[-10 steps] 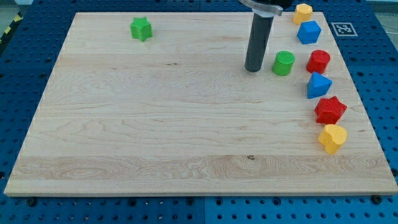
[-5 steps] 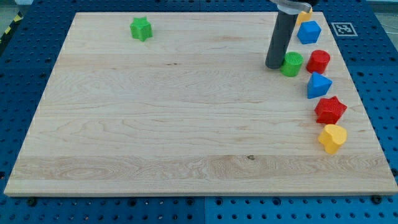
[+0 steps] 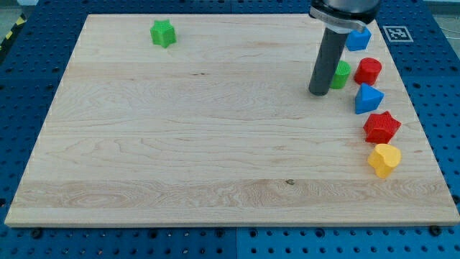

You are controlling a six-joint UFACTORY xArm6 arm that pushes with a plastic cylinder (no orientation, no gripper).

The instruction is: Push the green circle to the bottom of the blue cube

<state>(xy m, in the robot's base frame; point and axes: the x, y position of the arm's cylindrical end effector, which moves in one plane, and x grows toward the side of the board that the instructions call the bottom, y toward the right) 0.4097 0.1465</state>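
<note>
The green circle [image 3: 343, 74] sits near the view's right edge of the wooden board, partly hidden behind my rod, just left of the red circle [image 3: 368, 70]. The blue cube [image 3: 359, 38] lies above it, partly covered by the arm's end. My tip [image 3: 318, 93] rests on the board just left of and slightly below the green circle, close to it.
A blue block [image 3: 368, 98], a red star [image 3: 382, 126] and a yellow block [image 3: 384, 159] run down the right edge. A green star [image 3: 163, 32] sits at the top left. The wooden board [image 3: 180, 144] lies on a blue perforated table.
My tip moved right to the green circle, then down a little. The green circle slid right, now close to the red circle.
</note>
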